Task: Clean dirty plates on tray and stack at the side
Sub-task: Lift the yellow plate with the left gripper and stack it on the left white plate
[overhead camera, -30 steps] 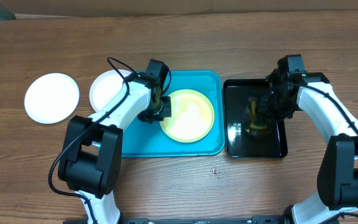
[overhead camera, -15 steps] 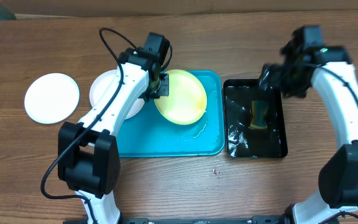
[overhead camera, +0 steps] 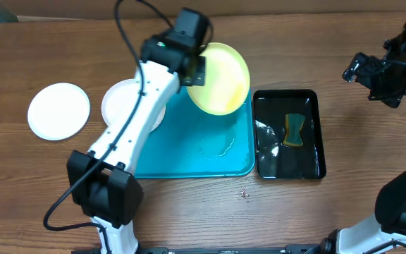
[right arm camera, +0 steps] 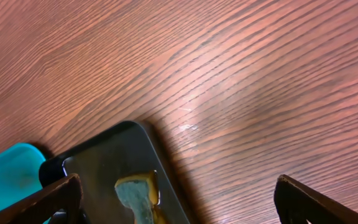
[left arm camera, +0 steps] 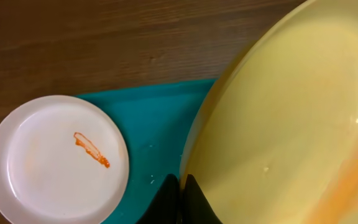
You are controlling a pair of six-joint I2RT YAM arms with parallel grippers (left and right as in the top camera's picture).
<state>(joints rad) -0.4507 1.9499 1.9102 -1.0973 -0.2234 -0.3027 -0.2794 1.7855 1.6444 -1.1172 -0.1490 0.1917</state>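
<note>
1. Lying nearest the robot's base, the teal tray shows a wet sheen near its right rim.
2. Overlapping the tray's left rim, a white plate bears a short orange smear; a second white plate sits on the table well left of the tray.
3. Above the tray's far right corner, the left gripper is clenched on the rim of the pale yellow-green plate, which is tilted, held clear of the tray and faintly orange-tinged at one edge.
4. Just right of the tray, a black tray holds a sponge; beyond it the right gripper hangs with fingers spread, grasping nothing.
</note>
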